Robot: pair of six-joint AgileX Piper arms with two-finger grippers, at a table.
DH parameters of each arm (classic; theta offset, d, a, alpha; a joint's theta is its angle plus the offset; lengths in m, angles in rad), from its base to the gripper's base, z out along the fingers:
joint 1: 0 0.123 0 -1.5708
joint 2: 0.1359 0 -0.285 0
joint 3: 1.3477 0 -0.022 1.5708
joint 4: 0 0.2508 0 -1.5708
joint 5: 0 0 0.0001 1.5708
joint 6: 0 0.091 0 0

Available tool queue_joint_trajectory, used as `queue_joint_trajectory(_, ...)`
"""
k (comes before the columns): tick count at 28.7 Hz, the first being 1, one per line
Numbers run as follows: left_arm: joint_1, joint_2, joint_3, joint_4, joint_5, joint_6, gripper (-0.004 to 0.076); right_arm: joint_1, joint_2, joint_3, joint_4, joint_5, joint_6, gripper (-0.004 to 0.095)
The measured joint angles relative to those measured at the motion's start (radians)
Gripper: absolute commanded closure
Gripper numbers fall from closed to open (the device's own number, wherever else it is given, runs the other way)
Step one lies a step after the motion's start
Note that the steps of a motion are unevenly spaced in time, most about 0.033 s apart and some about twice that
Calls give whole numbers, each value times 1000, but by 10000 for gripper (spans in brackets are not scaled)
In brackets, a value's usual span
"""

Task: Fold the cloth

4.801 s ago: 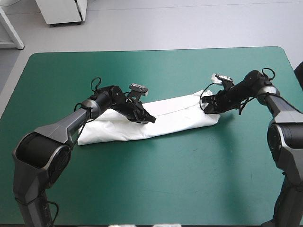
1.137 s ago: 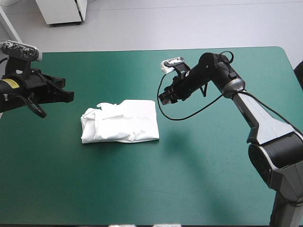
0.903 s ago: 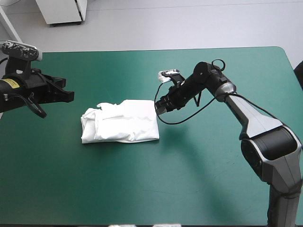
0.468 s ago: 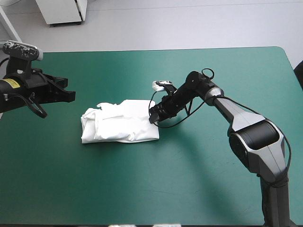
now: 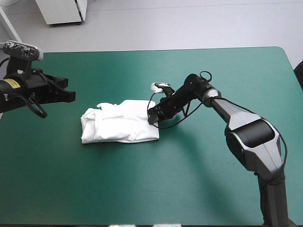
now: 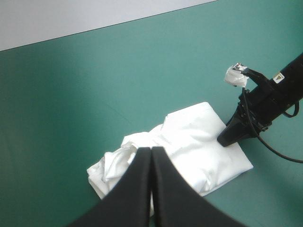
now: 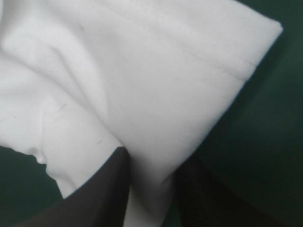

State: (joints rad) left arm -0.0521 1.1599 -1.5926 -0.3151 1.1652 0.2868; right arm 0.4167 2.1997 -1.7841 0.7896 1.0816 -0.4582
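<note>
– Right gripper (image 7: 155,157) closing on the T-shirt (image 5: 120,124), with a lip of white sheet between the black fingers at the bundle's right-hand edge. Left gripper (image 6: 151,150) clenched on nothing, raised over the table's left side, well apart from the cloth. Any guesses on how to handle this thing?

– Looks light and totally limp, so no stiffness to count on. Sitting a bit left of centre on the teal-green cover (image 5: 199,179), folded into a rough rectangle. Smooth and square on the right half, bunched and wrinkly on the left. Probably slides easily on that cover too.

– So drags rather than flips if pulled low?

– Pretty likely, only a judgement though. Better to take hold along the neat right edge or at one of its corners, through all the layers at once, and lift before carrying across. Top layer only? Risk of peeling the fold open. Layer count between the fingers right now: impossible to tell from the wrist view. Nothing fragile here, so no worry about squeezing firmly.
</note>
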Motion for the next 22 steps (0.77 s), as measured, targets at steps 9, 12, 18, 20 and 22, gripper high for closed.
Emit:
queue_joint_trajectory(9, 0, 0, 0, -9, 0, 0, 733, 3, 6, -7, -67, -9, -32, 921)
queue_joint_trajectory(12, 0, 0, 0, -20, 0, 0, 733, 8, -1, -10, -109, -3, -27, 921)
queue_joint_trajectory(18, 0, 0, 0, -45, 0, 0, 733, -23, -33, -14, -259, 39, 11, 921)
queue_joint_trajectory(20, 0, 0, 0, -47, 0, 0, 733, -63, -44, -13, -299, 59, 13, 920)
queue_joint_trajectory(22, 0, 0, 0, -47, -1, 0, 733, -132, -62, -7, -356, 82, 17, 921)
